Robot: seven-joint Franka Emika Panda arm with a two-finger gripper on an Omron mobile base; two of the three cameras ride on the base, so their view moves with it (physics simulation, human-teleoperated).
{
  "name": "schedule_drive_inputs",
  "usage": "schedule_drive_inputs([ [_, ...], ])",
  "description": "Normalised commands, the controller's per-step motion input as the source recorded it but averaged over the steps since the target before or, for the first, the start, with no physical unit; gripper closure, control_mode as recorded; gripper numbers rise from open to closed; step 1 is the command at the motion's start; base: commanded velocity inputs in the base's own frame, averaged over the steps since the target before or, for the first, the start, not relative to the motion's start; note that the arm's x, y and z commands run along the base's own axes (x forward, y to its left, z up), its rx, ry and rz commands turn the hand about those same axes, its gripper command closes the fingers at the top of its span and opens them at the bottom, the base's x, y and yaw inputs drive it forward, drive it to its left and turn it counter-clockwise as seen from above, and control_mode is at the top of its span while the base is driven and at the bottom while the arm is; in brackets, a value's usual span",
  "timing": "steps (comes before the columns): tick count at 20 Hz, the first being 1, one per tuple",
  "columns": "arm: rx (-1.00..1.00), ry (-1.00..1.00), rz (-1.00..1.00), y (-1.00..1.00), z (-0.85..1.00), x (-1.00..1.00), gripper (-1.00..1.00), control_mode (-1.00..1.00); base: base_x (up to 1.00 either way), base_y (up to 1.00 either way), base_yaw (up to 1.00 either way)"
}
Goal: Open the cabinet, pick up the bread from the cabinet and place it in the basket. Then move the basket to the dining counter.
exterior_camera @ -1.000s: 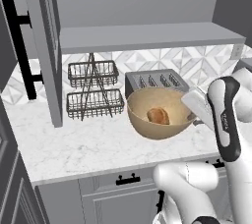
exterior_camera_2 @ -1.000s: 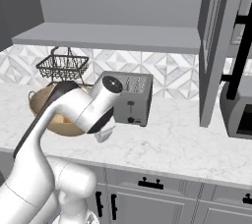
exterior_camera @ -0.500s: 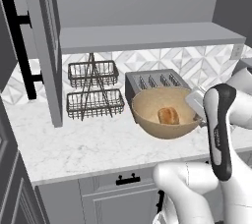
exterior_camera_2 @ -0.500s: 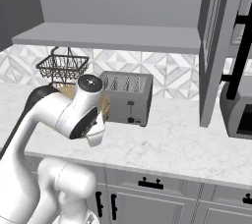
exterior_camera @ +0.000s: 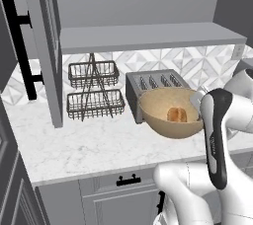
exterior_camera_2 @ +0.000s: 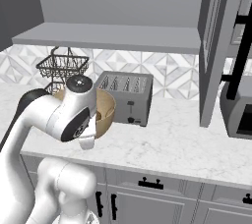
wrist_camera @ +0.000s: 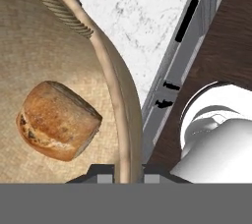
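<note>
1. Carrying the basket [exterior_camera: 170, 118] by its rim, the end effector [wrist_camera: 129, 171] was clamped nearly shut on the woven edge at the bottom centre of the hand view, one fingertip on each side of the wall.
2. The bread [wrist_camera: 56, 120] lay loose on the basket's floor, at centre left of the hand view and just right of centre in the left base view.
3. The basket appeared lifted off the marble table [exterior_camera: 94, 142], tilted toward the arm, in front of the toaster [exterior_camera_2: 125, 95]; whether any part touched the marble could not be told.
4. The cabinet [exterior_camera: 47, 46] door stood open at the upper left of the left base view, beside the black wire rack [exterior_camera: 94, 91].
5. Judged from this, the carrying step was in hand: bread loaded, basket gripped.
6. The next move would call for a level, slow carry to the dining counter, since a one-sided rim grip could let the load tip.
</note>
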Motion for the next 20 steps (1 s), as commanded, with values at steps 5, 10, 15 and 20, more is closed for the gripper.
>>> schedule_drive_inputs([
  [5,0.0,0.0,0.0,0.0,0.0,0.0,1.0,-1.0,0.0,0.0,0.0],
  [10,0.0,0.0,0.0,0.0,-0.03,-0.27,1.0,-1.0,0.0,0.0,0.0],
  [15,0.0,0.0,0.0,0.0,0.0,0.0,1.0,1.0,-0.84,-0.08,-0.03],
  [20,0.0,0.0,0.0,0.0,0.0,0.0,1.0,1.0,-1.0,-0.28,-0.17],
])
